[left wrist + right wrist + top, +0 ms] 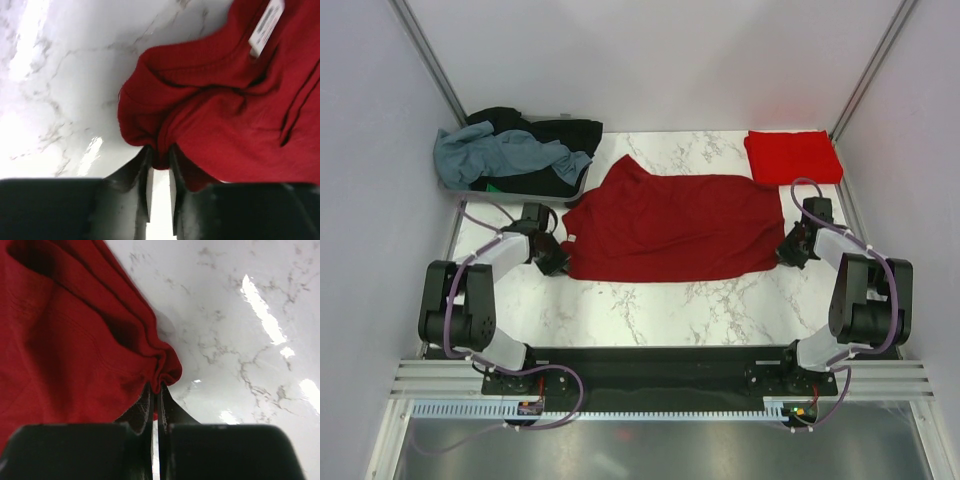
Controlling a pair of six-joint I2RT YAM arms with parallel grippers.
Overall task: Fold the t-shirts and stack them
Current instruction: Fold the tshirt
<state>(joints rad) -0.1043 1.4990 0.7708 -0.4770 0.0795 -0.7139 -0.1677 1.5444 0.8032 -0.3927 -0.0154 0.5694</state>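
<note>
Mostly the free room lies at the near side: a wide band of bare marble worktop (pixel 650 310) runs between the arm bases and the straight near edge of the dark red t-shirt (pixel 670 225). Behind the shirt only a narrow strip is bare. At the far left corner stands a grey tray (pixel 578 186) that holds a grey-blue t-shirt (pixel 485 152) over a black t-shirt (pixel 560 135). At the far right corner lies a folded red t-shirt (pixel 792 155), close to the side wall.

The dark red t-shirt is spread flat in the middle of the worktop, lying sideways, with one sleeve pointing to the far left. Its cloth has soft wrinkles, and a white label (pixel 265 25) shows at the collar.

The left fingers (pixel 147 162) are nearly closed and pinch a bunched fold at the shirt's left end. The right fingers (pixel 145 405) are pressed together on a small fold at its right end. Both ends are gathered into folds at the grip.
</note>
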